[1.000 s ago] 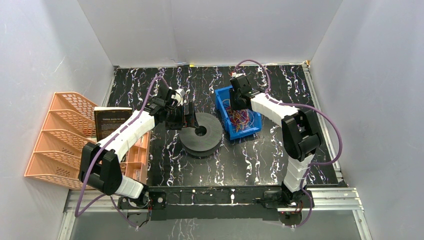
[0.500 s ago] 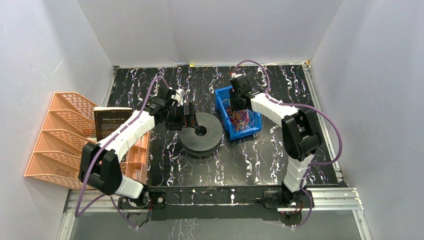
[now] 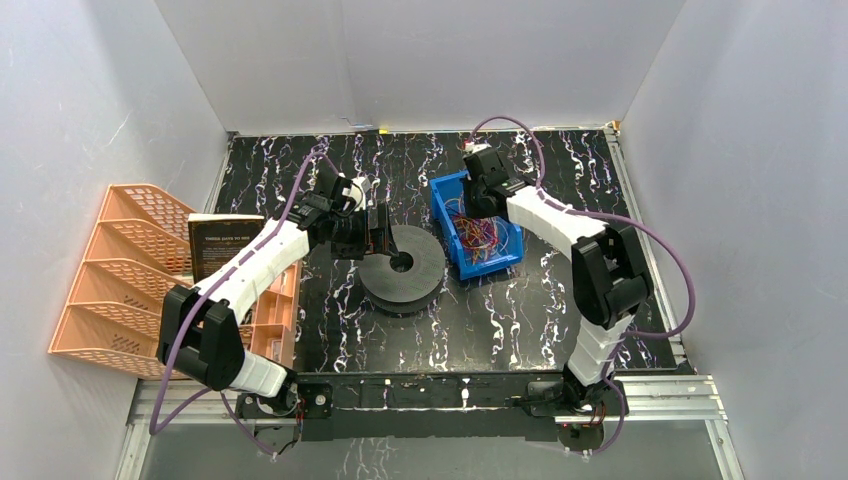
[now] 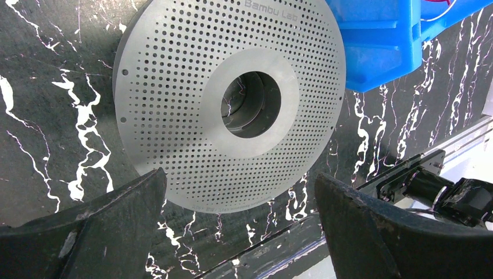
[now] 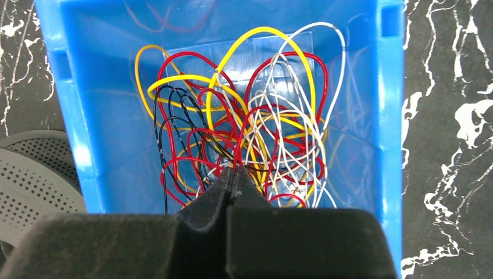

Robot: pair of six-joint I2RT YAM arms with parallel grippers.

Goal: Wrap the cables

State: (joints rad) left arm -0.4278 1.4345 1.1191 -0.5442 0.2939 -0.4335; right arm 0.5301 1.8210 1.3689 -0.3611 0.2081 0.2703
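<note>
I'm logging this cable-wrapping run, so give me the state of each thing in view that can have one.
spool: lying flat, hub hole up.
blue bin: upright, open-topped.
cables: loose tangle inside the blue bin, none wound on the spool.
left gripper: open, above the spool.
right gripper: shut, tips in the tangle; whether it pinches a strand cannot be told.
</note>
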